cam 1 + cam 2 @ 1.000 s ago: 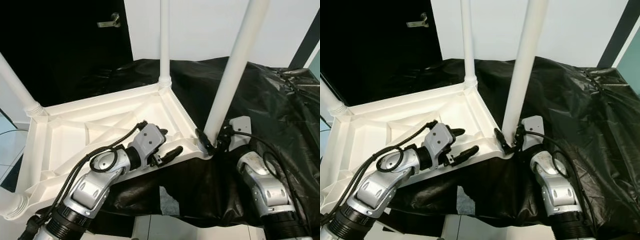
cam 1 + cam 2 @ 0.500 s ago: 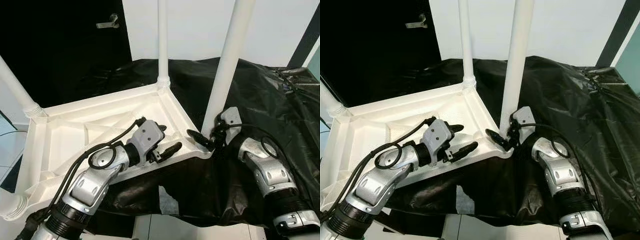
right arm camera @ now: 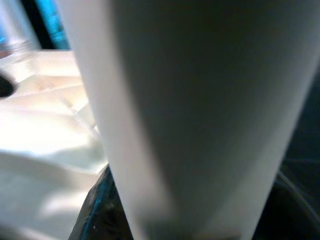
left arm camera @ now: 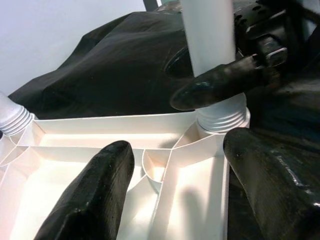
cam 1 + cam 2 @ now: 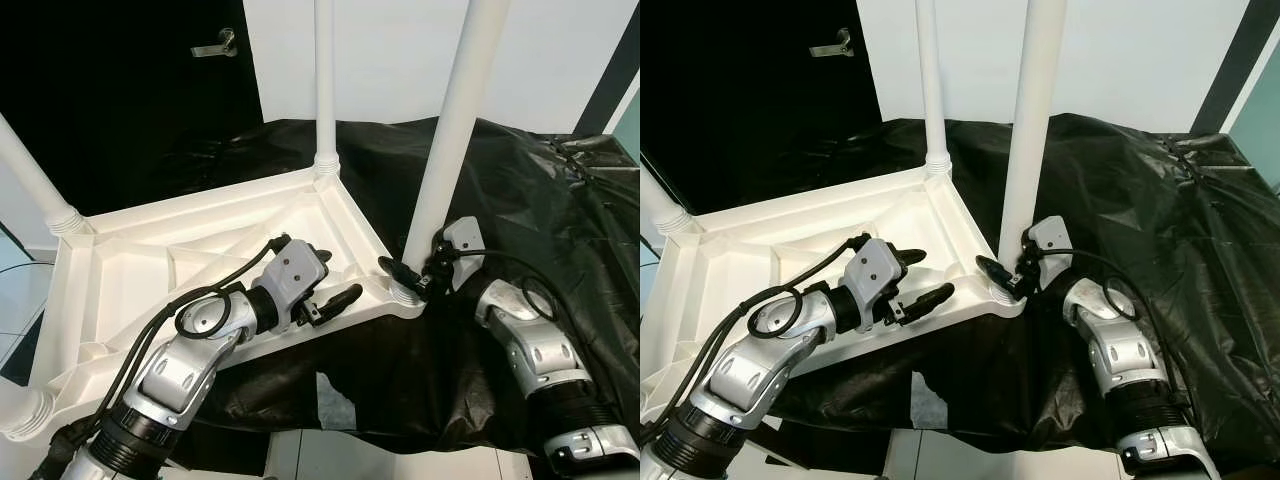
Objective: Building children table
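An upturned white table top (image 5: 150,270) was seen across the lower left and centre of the frame, lying on a black plastic sheet (image 5: 540,200). Its ribbed underside faced up, and white legs stood at its corners. The near right leg (image 5: 448,150) rose from the corner socket just right of centre. The right gripper (image 5: 410,278) was pinched around the base of that leg, one finger (image 4: 220,82) lying across it. The left gripper (image 5: 325,285) was held with its fingers spread over the table top's near rim, centre frame, a rib between them.
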Robot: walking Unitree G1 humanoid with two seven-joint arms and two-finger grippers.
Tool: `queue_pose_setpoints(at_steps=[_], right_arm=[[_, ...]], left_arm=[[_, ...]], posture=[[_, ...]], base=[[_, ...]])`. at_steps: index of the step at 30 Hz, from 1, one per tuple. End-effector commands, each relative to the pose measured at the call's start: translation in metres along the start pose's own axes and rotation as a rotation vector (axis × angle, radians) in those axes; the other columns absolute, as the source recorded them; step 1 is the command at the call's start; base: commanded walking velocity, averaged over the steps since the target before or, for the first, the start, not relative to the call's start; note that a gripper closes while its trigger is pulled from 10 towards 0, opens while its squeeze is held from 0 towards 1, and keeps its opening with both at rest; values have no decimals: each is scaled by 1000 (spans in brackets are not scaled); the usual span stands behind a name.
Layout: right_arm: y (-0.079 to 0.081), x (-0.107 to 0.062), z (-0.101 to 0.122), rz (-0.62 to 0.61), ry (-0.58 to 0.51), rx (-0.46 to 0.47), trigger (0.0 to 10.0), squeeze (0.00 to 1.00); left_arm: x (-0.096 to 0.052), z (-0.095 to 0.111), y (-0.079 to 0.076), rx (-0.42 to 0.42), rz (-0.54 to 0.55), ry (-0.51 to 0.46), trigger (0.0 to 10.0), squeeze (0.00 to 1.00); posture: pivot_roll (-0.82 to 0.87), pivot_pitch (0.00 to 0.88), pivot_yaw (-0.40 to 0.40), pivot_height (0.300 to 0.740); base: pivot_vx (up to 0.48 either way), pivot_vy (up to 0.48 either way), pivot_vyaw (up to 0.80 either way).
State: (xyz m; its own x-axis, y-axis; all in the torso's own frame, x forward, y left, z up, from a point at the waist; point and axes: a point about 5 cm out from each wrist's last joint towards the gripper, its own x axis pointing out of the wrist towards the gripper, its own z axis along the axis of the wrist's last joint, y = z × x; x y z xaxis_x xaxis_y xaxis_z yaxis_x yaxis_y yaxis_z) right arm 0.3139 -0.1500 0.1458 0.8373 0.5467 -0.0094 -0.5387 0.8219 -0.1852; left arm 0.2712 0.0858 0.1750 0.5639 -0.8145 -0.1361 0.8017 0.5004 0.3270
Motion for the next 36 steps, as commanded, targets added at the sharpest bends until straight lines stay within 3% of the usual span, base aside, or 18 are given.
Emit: queue_pose_setpoints(at_steps=[1, 2, 4, 5, 6, 7, 8, 9, 10, 11, 13, 26, 27, 28, 29, 31, 32, 36], right_arm=[[1, -2, -9, -44, 54, 4, 10000, 0], [2, -2, -11, -136, 62, 31, 10000, 0], [2, -2, -11, -136, 62, 31, 10000, 0], [3, -3, -12, -236, 66, 52, 10000, 0], [3, -3, -12, -236, 66, 52, 10000, 0], [6, -3, -13, -346, 69, 73, 10000, 0], [6, -3, -13, -346, 69, 73, 10000, 0], [8, -5, -15, -446, 76, 83, 10000, 0], [8, -5, -15, -446, 76, 83, 10000, 0], [9, -7, -16, -562, 83, 99, 10000, 0], [13, -9, -18, -639, 89, 122, 10000, 0], [20, -8, -13, -668, 77, 136, 10000, 0], [21, -7, -11, -661, 70, 134, 10000, 82], [21, -7, -11, -661, 70, 134, 10000, 82], [20, -8, -9, -646, 55, 127, 10000, 745], [20, -8, -9, -646, 55, 127, 10000, 745], [17, -10, -7, -621, 33, 120, 10000, 1000], [10, -16, -1, -541, -18, 102, 10000, 1000]], left_arm=[[-1, -1, -6, 8, -79, 6, 10000, 0], [-1, -1, -7, 6, -83, 6, 10000, 0], [-1, -1, -7, 6, -83, 6, 10000, 0], [0, -1, -8, 5, -86, 6, 10000, 0], [0, -1, -8, 5, -86, 6, 10000, 0], [1, -1, -9, 4, -89, 5, 10000, 0], [1, -1, -9, 4, -89, 5, 10000, 0], [1, -1, -9, 4, -91, 4, 10000, 0], [1, -1, -9, 4, -91, 4, 10000, 0], [2, -1, -10, 4, -94, 2, 10000, 0], [2, -1, -11, 2, -96, 0, 10000, 0], [2, -1, -11, 4, -97, 1, 10000, 0], [1, -1, -10, 3, -94, 1, 10000, 0], [1, -1, -10, 3, -94, 1, 10000, 0], [1, -1, -11, 3, -93, 1, 10000, 0], [1, -1, -11, 3, -93, 1, 10000, 0], [1, -1, -11, 2, -92, 2, 10000, 0], [1, -1, -11, 0, -88, 3, 10000, 0]], posture=[[49, 0, 30, 740], [46, 0, 29, 740], [46, 0, 29, 740], [43, 0, 28, 740], [43, 0, 28, 740], [41, 0, 26, 740], [41, 0, 26, 740], [39, 0, 23, 740], [39, 0, 23, 740], [38, 0, 23, 740], [41, 0, 19, 740], [39, 0, 18, 740], [40, 0, 16, 740], [40, 0, 16, 740], [40, 0, 15, 740], [40, 0, 15, 740], [42, 0, 14, 740], [43, 0, 14, 740]], base=[[0, 0, 0], [0, 0, 0], [0, 0, 0], [0, 0, 0], [0, 0, 0], [0, 0, 0], [0, 0, 0], [0, 0, 0], [0, 0, 0], [0, 0, 0], [0, 0, 0], [0, 0, 0], [0, 0, 0], [0, 0, 0], [0, 0, 0], [0, 0, 0], [0, 0, 0], [0, 0, 0]])
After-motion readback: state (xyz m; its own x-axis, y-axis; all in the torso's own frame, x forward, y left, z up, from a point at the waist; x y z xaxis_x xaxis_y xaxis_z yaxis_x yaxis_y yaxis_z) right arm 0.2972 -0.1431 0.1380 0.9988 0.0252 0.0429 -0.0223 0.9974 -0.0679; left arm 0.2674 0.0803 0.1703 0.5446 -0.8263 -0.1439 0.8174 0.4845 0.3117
